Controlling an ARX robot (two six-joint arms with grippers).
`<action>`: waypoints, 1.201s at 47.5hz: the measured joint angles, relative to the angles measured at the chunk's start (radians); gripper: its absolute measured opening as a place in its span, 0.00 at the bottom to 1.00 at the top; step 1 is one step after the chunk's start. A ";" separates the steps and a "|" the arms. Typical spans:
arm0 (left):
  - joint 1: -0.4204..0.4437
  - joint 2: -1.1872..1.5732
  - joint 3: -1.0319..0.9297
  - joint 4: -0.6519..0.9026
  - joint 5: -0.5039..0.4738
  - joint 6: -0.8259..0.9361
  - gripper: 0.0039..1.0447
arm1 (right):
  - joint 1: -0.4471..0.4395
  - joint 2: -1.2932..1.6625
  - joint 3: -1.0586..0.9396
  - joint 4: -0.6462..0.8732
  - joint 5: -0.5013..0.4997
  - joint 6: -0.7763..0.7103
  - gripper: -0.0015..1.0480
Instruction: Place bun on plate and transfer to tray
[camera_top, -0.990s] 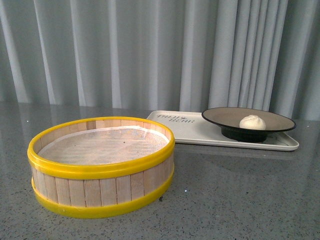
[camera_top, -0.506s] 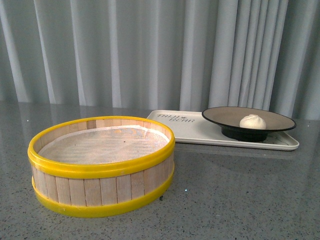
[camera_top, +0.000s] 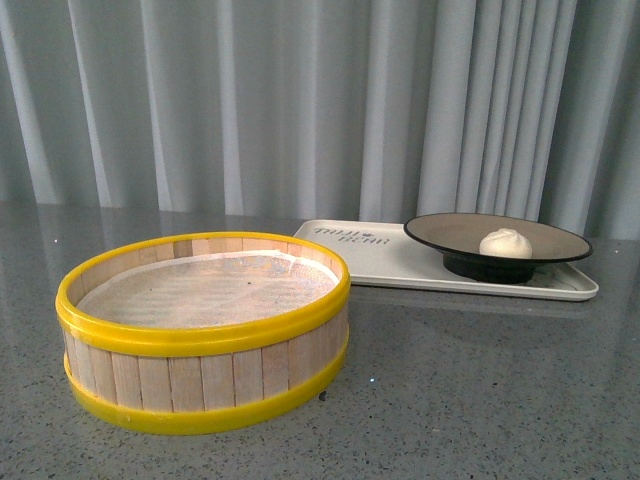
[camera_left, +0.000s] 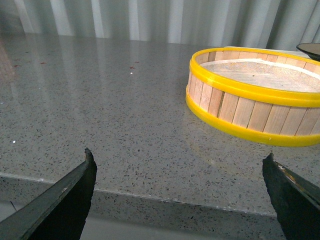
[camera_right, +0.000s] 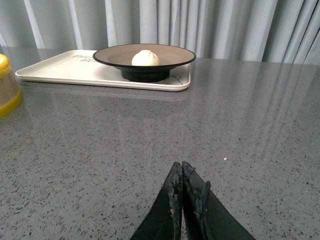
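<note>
Jaws of the right gripper (camera_right: 183, 172) are pressed together on nothing, low over the tabletop (camera_right: 250, 125); those of the left gripper (camera_left: 177, 167) are spread wide and empty by the near edge. Both are held well apart from the work, which suggests retreat after release. Beyond, the bun (camera_top: 505, 243) is seated in the plate (camera_top: 440, 235), and the plate is set on the tray (camera_top: 370, 262); the steamer (camera_top: 203, 330) is left empty. Nothing is seen to differ from half a second earlier, so the task is judged complete.
</note>
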 joint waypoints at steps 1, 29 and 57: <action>0.000 0.000 0.000 0.000 0.000 0.000 0.94 | 0.000 -0.009 0.000 -0.009 0.000 0.000 0.02; 0.000 0.000 0.000 0.000 0.000 0.000 0.94 | 0.000 -0.263 0.001 -0.278 0.000 0.000 0.02; 0.000 0.000 0.000 0.000 0.000 0.000 0.94 | 0.000 -0.383 0.000 -0.388 0.000 0.000 0.55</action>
